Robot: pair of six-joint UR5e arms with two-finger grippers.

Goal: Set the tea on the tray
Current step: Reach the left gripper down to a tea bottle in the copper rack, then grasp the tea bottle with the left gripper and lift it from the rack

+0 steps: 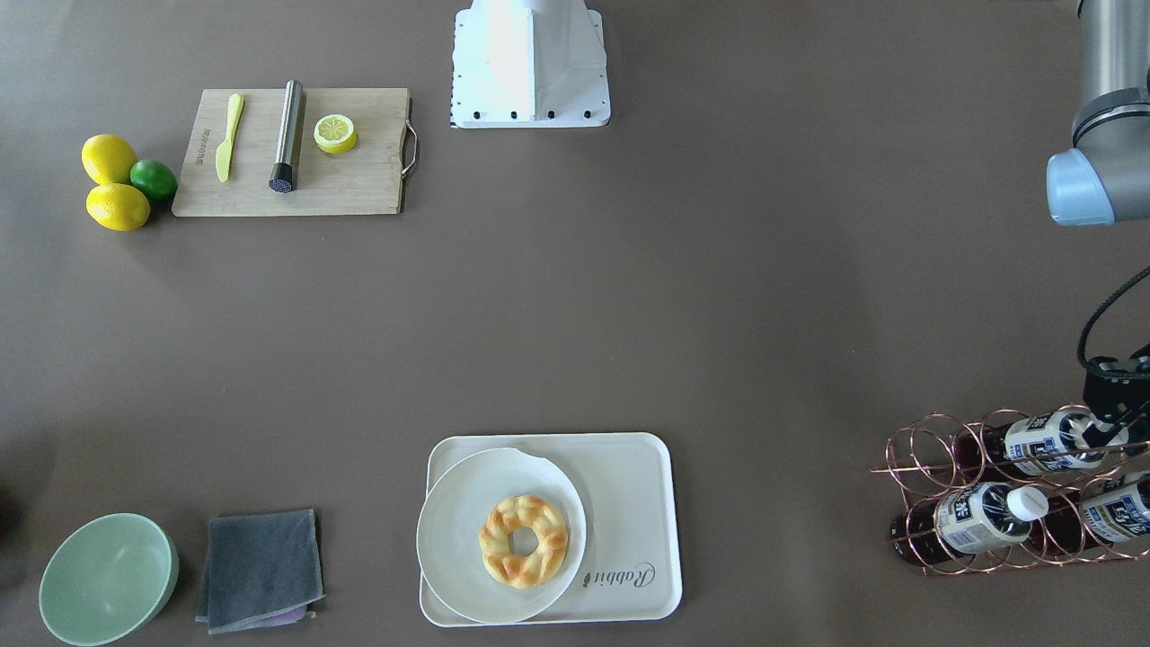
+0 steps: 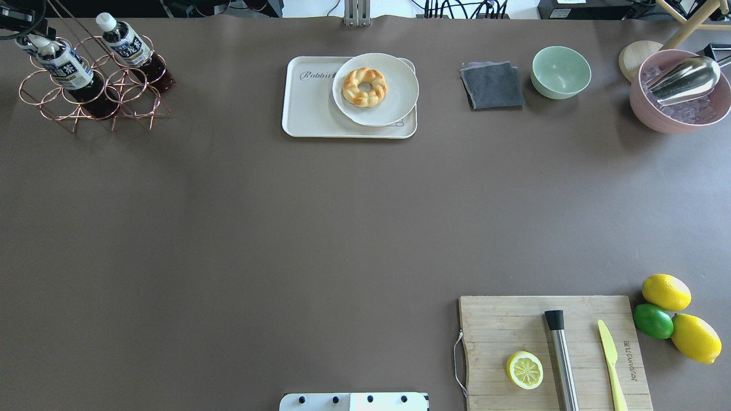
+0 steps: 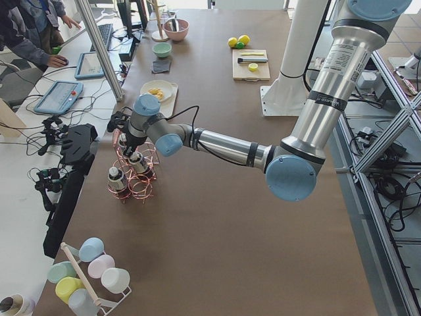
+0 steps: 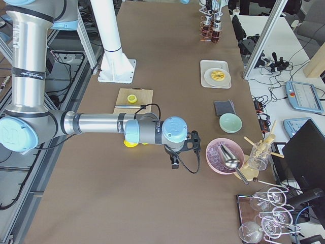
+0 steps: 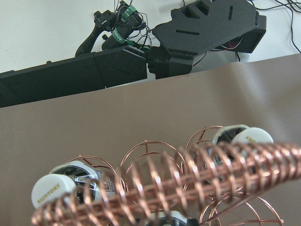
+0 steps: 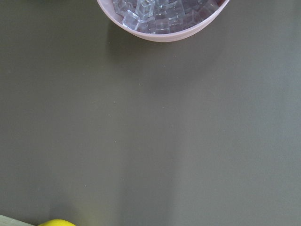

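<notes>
Tea: clear plastic bottle, white cap, in copper-wire rack.

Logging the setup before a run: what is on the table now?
tea bottles: three, dark brown, white caps, in the rack
rack: one, copper wire, far corner, robot's left
tray: one, cream, far edge, middle
plate: one, white, on the tray
pastry ring: one, golden, on the plate
cloth: one, grey, robot's right of tray
green bowl: one, beside the cloth
pink bowl: one, far right corner, holds ice and steel scoop
wooden disc: one, tan, beside pink bowl
cutting board: one, wood, near right; bears lemon half, steel muddler, yellow knife
lemons: two, yellow, beside the board
lime: one, green, between them
left gripper: one, black, at the rack's upper bottle; grip unclear
right gripper: one, black, near the pink bowl; state unclear
</notes>
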